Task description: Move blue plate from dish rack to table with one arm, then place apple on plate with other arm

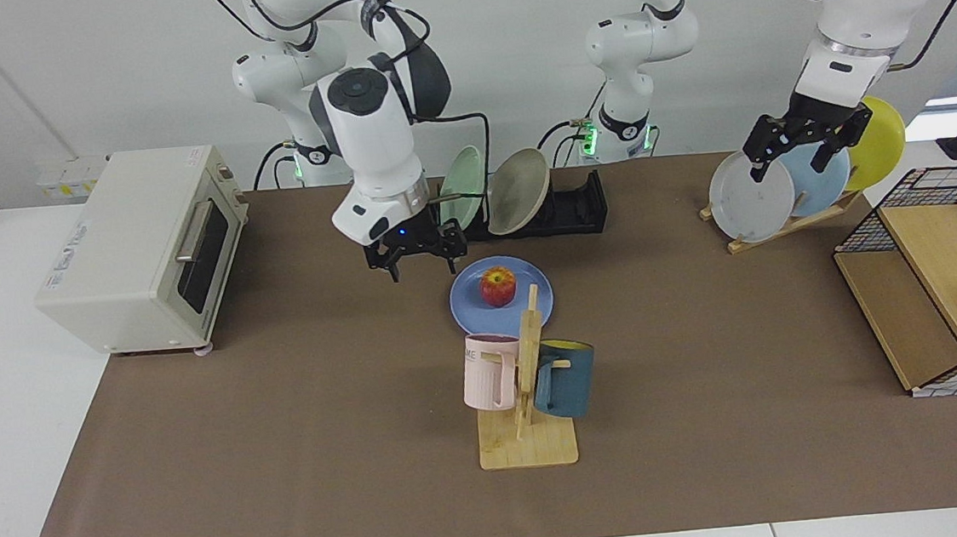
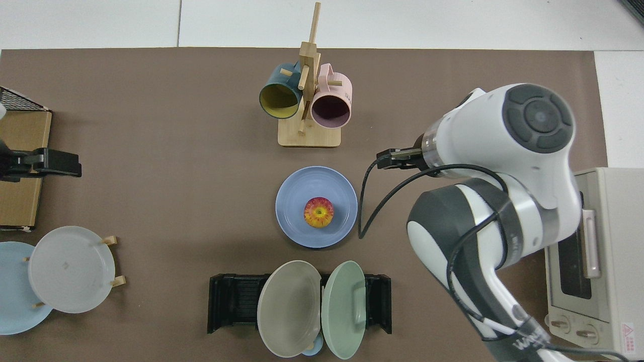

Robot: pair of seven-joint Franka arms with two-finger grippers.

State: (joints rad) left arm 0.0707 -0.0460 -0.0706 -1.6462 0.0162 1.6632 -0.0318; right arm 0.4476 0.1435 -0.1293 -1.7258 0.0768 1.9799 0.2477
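Observation:
The blue plate [image 1: 469, 308] [image 2: 294, 223] lies flat on the table's brown mat [image 1: 288, 454], just in front of the black dish rack [image 1: 580, 205] [image 2: 231, 301]. The red and yellow apple [image 1: 498, 287] [image 2: 318, 212] rests in the middle of the plate, with nothing touching it. My right gripper [image 1: 418, 263] hangs open and empty above the mat, to the view's left of the plate and clear of it. In the top view its fingers show beside the wrist. My left gripper [image 1: 790, 157] waits open high up in front of the wooden plate stand.
The rack holds a beige plate [image 1: 519, 190] and a green plate [image 1: 463, 197]. A mug tree [image 1: 526, 384] with pink and dark blue mugs stands just in front of the blue plate. Toaster oven [image 1: 143, 244] at one end; wooden plate stand [image 1: 782, 223] and wire basket [image 1: 948, 266] at the other.

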